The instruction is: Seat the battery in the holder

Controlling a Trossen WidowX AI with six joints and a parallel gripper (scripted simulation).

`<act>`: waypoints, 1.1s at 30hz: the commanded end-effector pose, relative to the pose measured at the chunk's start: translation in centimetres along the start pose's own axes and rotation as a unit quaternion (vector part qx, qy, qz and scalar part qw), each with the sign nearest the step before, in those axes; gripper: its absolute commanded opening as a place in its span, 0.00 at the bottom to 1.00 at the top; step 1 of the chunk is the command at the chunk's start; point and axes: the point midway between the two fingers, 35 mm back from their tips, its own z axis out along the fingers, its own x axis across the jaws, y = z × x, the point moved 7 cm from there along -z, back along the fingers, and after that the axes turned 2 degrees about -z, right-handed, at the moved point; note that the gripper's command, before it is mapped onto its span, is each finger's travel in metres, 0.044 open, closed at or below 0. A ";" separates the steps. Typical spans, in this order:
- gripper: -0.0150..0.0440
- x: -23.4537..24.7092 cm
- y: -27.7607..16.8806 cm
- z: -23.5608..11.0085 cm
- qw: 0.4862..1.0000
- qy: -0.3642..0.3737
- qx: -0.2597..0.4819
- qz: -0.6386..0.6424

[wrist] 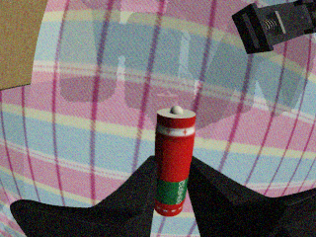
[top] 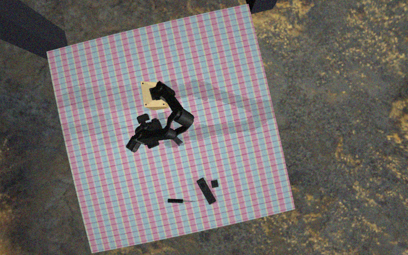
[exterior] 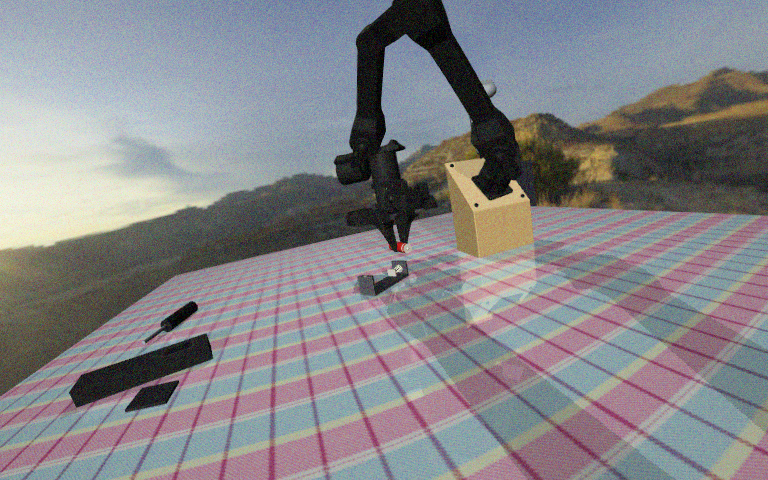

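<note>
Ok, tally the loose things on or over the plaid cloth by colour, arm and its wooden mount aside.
Red: 1, the battery in the gripper
Black: 4, holder, screwdriver, long bar, small flat plate
Total: 5
</note>
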 end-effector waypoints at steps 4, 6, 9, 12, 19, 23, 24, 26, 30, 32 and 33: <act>0.36 -0.1 -0.1 -2.9 1.000 -0.004 0.006 -0.005; 0.36 -0.3 0.0 -3.0 1.000 -0.004 0.006 0.007; 0.36 -1.3 0.7 -3.3 0.998 -0.005 0.008 0.057; 0.36 -2.4 1.4 -3.6 0.994 -0.005 0.010 0.110; 0.36 -4.8 3.4 -4.3 0.973 -0.007 0.010 0.232; 0.36 -6.0 4.7 -4.6 0.954 -0.008 0.010 0.300; 0.36 -6.4 5.1 -4.7 0.948 -0.008 0.009 0.317; 0.36 -7.0 5.8 -4.8 0.937 -0.009 0.008 0.350; 0.36 -8.1 7.4 -5.1 0.910 -0.009 0.006 0.415; 0.36 -8.6 8.3 -5.2 0.895 -0.010 0.005 0.447; 0.36 -8.8 8.7 -5.3 0.887 -0.010 0.004 0.463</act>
